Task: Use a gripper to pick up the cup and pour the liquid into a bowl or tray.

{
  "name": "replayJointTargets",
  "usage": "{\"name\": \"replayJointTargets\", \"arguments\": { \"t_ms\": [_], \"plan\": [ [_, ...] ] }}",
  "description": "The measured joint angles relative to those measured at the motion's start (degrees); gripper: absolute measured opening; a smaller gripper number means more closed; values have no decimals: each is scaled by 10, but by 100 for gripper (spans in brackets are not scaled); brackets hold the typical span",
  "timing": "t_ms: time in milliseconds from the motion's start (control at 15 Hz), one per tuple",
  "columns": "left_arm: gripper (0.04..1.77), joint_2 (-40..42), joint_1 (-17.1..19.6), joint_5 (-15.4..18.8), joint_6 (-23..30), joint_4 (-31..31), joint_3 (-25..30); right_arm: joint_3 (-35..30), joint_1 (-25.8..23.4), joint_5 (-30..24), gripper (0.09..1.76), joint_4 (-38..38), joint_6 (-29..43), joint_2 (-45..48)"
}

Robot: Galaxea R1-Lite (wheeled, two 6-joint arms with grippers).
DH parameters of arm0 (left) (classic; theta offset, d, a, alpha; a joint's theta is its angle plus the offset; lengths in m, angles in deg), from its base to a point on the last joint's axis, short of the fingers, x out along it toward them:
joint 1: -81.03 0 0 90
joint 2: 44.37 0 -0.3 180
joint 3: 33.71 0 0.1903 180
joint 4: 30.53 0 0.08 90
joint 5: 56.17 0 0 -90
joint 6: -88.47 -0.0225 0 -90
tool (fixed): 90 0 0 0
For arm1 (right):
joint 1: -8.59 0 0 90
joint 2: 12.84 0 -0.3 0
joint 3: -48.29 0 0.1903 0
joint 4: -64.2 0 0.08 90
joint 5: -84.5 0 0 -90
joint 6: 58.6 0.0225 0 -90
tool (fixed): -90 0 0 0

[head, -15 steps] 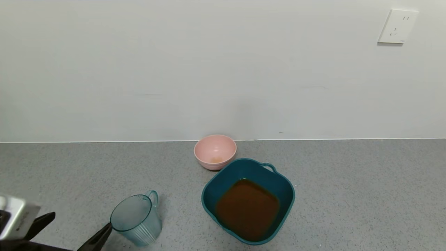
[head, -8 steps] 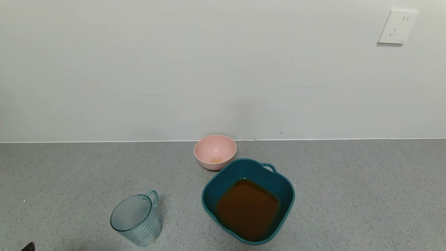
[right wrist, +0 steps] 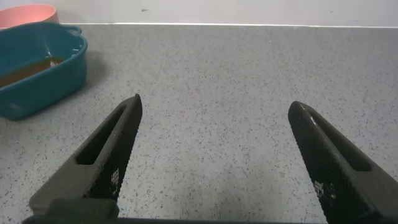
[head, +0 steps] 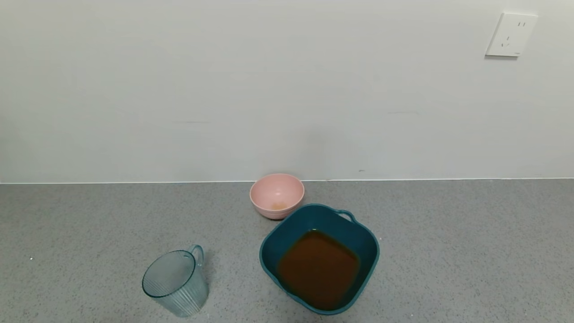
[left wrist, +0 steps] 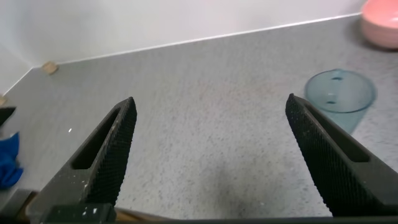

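Note:
The ribbed blue-grey cup [head: 176,282] stands upright and empty on the grey counter at the front left; it also shows in the left wrist view [left wrist: 339,97]. The dark teal basin [head: 370,251] stands to its right and holds the orange-brown liquid [head: 318,268]; it also shows in the right wrist view [right wrist: 62,78]. Neither gripper shows in the head view. My left gripper [left wrist: 210,107] is open and empty over bare counter, apart from the cup. My right gripper [right wrist: 214,106] is open and empty over bare counter, away from the basin.
A small pink bowl [head: 276,195] with a trace of liquid stands behind the basin by the wall. A white wall socket [head: 511,34] is at the upper right. A blue cloth [left wrist: 7,163] lies at the counter's far left edge.
My left gripper has drawn back from beside the cup and left the head view. The cup, basin and bowl have not moved.

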Motion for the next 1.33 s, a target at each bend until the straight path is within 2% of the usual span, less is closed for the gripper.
{"name": "replayJointTargets", "arguments": {
  "t_ms": [67, 200, 467, 733, 867, 1067, 1333],
  "plan": [
    [172, 12, 19, 20, -1, -6, -6, 0, 0, 0, 171, 0, 0, 0],
    [172, 28, 31, 39, 2, -14, 0, 0, 0, 0, 171, 0, 0, 0],
    [172, 60, 27, 67, 66, 0, 32, 0, 0, 0, 171, 0, 0, 0],
    [172, 119, 20, 120, 71, 10, 58, 0, 0, 0, 171, 0, 0, 0],
    [172, 144, 19, 120, 76, 21, 79, 0, 0, 0, 171, 0, 0, 0],
    [172, 159, 18, 118, 80, 78, 111, 0, 0, 0, 171, 0, 0, 0],
    [172, 163, 18, 116, 77, 183, 192, 0, 0, 0, 171, 0, 0, 0]
  ]
}}
